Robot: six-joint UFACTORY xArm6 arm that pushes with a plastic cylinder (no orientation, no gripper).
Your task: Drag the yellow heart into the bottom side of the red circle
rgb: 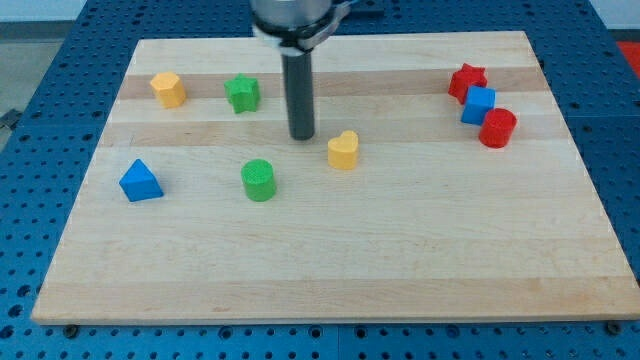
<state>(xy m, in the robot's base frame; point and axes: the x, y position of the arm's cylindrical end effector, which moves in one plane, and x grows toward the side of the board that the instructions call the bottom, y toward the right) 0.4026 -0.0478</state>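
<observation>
The yellow heart (343,150) lies near the middle of the wooden board (330,260). The red circle (497,128) stands at the view's upper right, far to the right of the heart. My tip (302,136) rests on the board just left of and slightly above the yellow heart, with a small gap between them.
A blue cube (478,105) touches the red circle's upper left, with a red star (466,80) above it. A green star (242,93) and a yellow hexagon block (168,89) lie at the upper left. A green circle (258,180) and a blue triangle (140,181) lie lower left.
</observation>
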